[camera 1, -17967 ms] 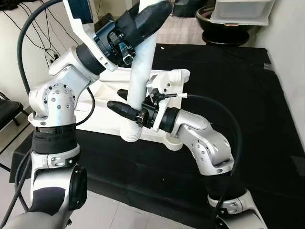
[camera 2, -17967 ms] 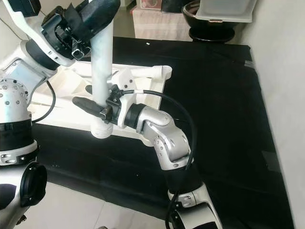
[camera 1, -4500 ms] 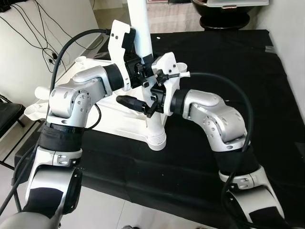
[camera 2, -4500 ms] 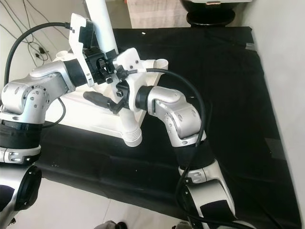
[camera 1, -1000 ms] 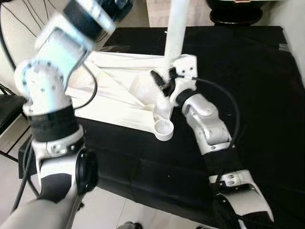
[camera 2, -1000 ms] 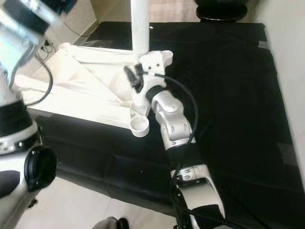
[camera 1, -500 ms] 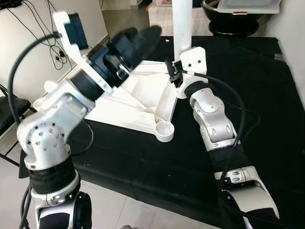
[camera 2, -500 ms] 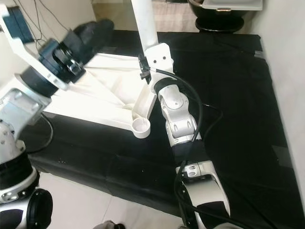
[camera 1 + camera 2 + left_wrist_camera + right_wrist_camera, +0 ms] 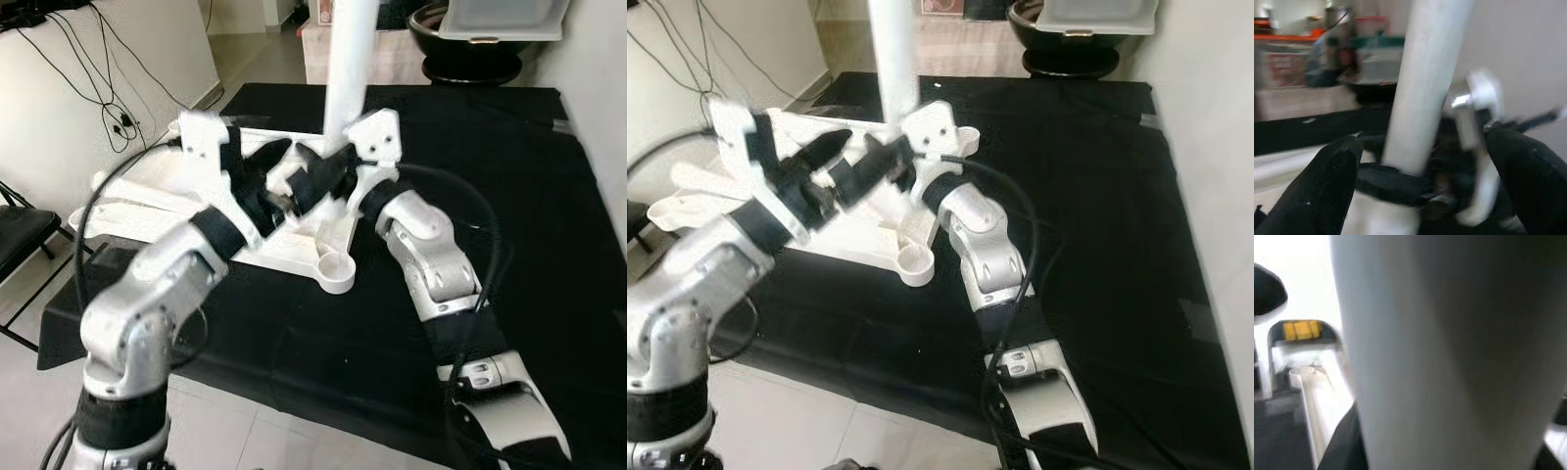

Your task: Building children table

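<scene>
An upside-down white children's table [image 9: 167,201] lies on a black cloth. One white leg [image 9: 348,69] stands upright at its near right corner area. My right gripper [image 9: 321,176] is shut on the leg's lower part; in the right wrist view the leg [image 9: 1449,347] is pressed close to the camera. My left gripper [image 9: 282,178] is open just left of the leg, level with the right gripper. In the left wrist view its fingers [image 9: 1327,181] stand wide apart with the leg [image 9: 1425,83] ahead between them. An empty round leg socket [image 9: 336,272] sits at the table's nearest corner.
The black cloth [image 9: 509,176] covers the work table to the right and front. A black basin with a white tray [image 9: 490,29] on it stands at the back. Cables [image 9: 108,88] hang on the left wall, beside a black chair [image 9: 20,230].
My left arm has swung down from its raised pose, and its open gripper now sits beside the leg. The right gripper still holds the leg. The head camera has shifted.
</scene>
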`<state>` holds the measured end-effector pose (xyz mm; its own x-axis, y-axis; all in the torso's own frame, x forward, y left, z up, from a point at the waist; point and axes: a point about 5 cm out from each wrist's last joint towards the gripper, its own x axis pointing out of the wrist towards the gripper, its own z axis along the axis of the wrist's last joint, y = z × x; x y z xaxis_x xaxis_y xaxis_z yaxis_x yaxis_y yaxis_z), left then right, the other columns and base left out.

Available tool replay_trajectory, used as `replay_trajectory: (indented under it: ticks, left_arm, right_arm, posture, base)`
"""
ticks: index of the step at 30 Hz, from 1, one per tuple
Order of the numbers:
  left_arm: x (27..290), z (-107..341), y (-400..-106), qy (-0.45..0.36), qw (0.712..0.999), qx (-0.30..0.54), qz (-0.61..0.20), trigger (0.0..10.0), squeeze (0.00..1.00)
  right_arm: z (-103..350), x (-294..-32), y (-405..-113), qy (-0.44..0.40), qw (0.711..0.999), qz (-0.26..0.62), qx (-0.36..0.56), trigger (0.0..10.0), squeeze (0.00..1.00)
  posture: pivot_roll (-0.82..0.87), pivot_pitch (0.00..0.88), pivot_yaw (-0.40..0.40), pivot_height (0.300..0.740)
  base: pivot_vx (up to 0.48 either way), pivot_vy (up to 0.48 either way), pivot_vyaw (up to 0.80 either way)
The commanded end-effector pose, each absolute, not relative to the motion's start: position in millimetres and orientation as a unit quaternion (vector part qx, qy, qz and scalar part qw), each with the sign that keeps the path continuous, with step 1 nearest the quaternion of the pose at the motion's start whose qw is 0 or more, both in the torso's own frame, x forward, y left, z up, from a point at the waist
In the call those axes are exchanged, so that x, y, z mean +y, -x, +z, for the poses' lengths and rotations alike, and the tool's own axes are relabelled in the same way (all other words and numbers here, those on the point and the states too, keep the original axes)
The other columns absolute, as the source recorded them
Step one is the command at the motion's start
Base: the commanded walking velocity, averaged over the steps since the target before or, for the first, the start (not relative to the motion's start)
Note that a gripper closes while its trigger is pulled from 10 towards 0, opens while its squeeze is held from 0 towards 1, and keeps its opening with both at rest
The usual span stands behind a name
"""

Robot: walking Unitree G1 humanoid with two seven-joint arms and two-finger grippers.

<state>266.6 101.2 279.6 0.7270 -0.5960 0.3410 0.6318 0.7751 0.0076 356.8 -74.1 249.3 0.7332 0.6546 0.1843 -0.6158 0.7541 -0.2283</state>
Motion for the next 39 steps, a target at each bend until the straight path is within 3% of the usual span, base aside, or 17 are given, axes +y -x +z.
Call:
replay_trajectory:
  ticks: [1,4,9,14,18,25,28,31,32,39]
  left_arm:
    - [104,273,-269,0.029,0.94,-0.153,-0.303,10.0,0.0]
    - [103,258,-267,-0.001,0.951,-0.131,-0.279,10.0,0.0]
    - [91,218,-236,-0.053,0.943,-0.072,-0.319,10.0,0.0]
    - [87,202,-220,-0.073,0.935,-0.049,-0.343,10.0,0.0]
    - [96,176,-192,-0.095,0.936,0.004,-0.338,10.0,0.0]
    - [100,169,-181,-0.103,0.935,0.019,-0.338,10.0,0.0]
    - [105,161,-156,-0.099,0.931,0.054,-0.348,10.0,0.0]
    - [105,161,-156,-0.099,0.931,0.054,-0.348,10.0,0.0]
    - [105,161,-146,-0.1,0.928,0.057,-0.354,10.0,0.0]
    - [105,166,-137,-0.109,0.933,0.035,-0.342,10.0,0.0]
  right_arm:
    - [255,-64,-351,0.076,0.914,0.374,-0.135,10.0,0.0]
    - [246,-62,-347,0.093,0.904,0.4,-0.115,10.0,0.0]
    - [228,-56,-326,0.092,0.845,0.523,-0.066,10.0,0.0]
    - [231,-57,-315,0.064,0.809,0.58,-0.072,10.0,0.0]
    - [241,-58,-311,0.049,0.777,0.622,-0.087,10.0,0.0]
    - [245,-58,-314,0.051,0.777,0.62,-0.093,10.0,0.0]
    - [263,-65,-329,0.052,0.799,0.587,-0.123,10.0,0.0]
    - [263,-65,-329,0.052,0.799,0.587,-0.123,10.0,0.0]
    - [276,-71,-339,0.048,0.817,0.558,-0.141,10.0,0.0]
    - [303,-83,-349,0.024,0.831,0.526,-0.178,10.0,0.0]
  posture:
    - [0.03,0.095,0.072,0.74]
    - [0.03,0.104,0.072,0.74]
    - [0.05,0.142,0.068,0.74]
    - [0.05,0.156,0.069,0.74]
    - [0.07,0.229,0.072,0.74]
    - [0.08,0.247,0.073,0.74]
    - [0.08,0.318,0.077,0.74]
    - [0.08,0.318,0.077,0.74]
    - [0.08,0.334,0.076,0.74]
    - [0.09,0.357,0.075,0.74]
  base:
    - [0.0,0.0,0.0]
    - [0.0,0.0,0.0]
    - [0.0,0.0,0.0]
    - [0.0,0.0,0.0]
    - [0.0,0.0,0.0]
    - [0.0,0.0,0.0]
    - [0.0,0.0,0.0]
    - [0.0,0.0,0.0]
    - [0.0,0.0,0.0]
    - [0.0,0.0,0.0]
